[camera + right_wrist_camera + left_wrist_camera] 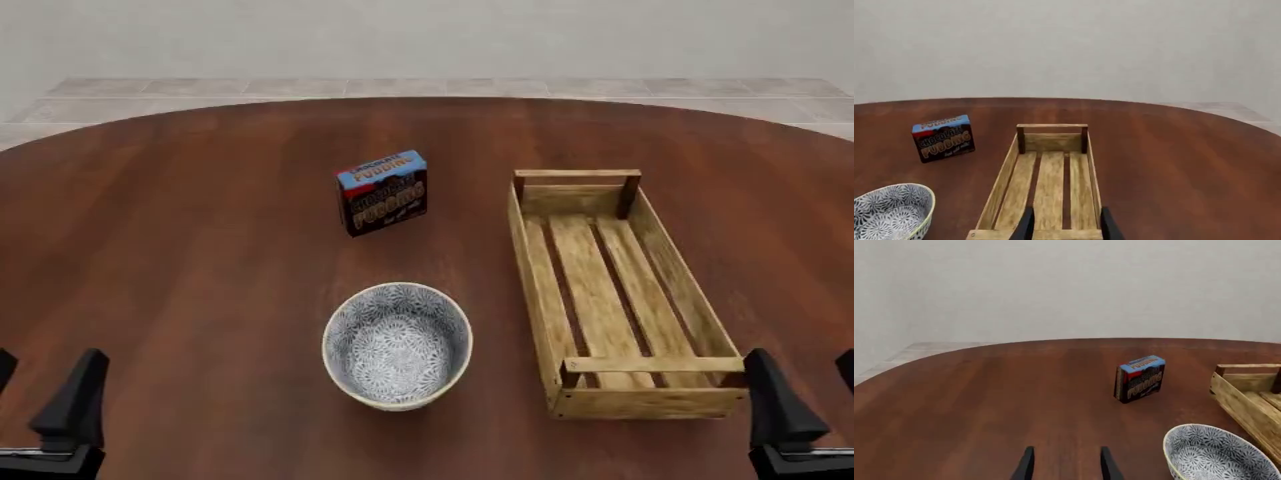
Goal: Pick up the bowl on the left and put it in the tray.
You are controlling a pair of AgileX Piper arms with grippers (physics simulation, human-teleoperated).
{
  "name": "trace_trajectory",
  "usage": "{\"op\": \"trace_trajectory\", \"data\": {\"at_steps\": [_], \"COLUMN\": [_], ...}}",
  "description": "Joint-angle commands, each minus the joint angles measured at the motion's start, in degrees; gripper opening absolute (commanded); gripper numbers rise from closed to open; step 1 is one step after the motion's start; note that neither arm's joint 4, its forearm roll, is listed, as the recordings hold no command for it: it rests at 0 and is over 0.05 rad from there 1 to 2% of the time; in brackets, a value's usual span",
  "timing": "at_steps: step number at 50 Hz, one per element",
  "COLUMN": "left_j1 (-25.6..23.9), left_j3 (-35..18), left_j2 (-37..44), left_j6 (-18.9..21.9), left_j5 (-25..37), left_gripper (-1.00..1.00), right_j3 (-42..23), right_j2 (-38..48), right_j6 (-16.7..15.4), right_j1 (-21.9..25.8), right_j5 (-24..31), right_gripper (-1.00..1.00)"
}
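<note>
Three objects rest on the round dark-wood table (200,230): the bowl (396,345), the tray (617,290) and a pudding box (383,192). The bowl — white with a dense blue-grey floral interior and a cream rim — sits upright at the near centre of the table, just left of the tray and apart from it. The tray, a light-wood slatted crate with a raised bar at each end, lies lengthwise away from the arms on the right; its slats are bare. The pudding box stands upright beyond the bowl, to the left of the tray's far end.

The left gripper (40,400) sits at the near left edge of the front view, well apart from the bowl. In the left wrist view its two dark fingertips (1027,465) are spread with bare table between them — nothing held. The right gripper (801,395) sits at the near right, just beside the tray's near corner; its fingertips (1106,227) are likewise parted, above the tray's near end in the right wrist view.
</note>
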Motion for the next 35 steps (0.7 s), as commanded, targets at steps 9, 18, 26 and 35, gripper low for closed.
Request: {"op": "trace_trajectory", "data": {"at_steps": [9, 18, 26, 35], "left_j1": [0.0, 0.0, 0.0, 0.0], "left_j3": [-0.2, -0.2, -0.2, -0.2], "left_j2": [0.3, 0.3, 0.3, 0.3], "left_j6": [0.0, 0.0, 0.0, 0.0], "left_j5": [-0.1, -0.1, -0.1, -0.1], "left_gripper": [1.00, 1.00, 1.00, 1.00], "right_j3": [-0.3, -0.4, -6.1, -15.1], "right_j2": [1.6, 5.0, 10.8, 17.2], "right_j6": [-0.4, 1.3, 1.3, 0.4], "right_j1": [0.6, 1.9, 6.5, 11.3], "right_j5": [-0.3, -2.7, -1.5, 2.6], "right_gripper": [1.00, 1.00, 1.00, 1.00]}}
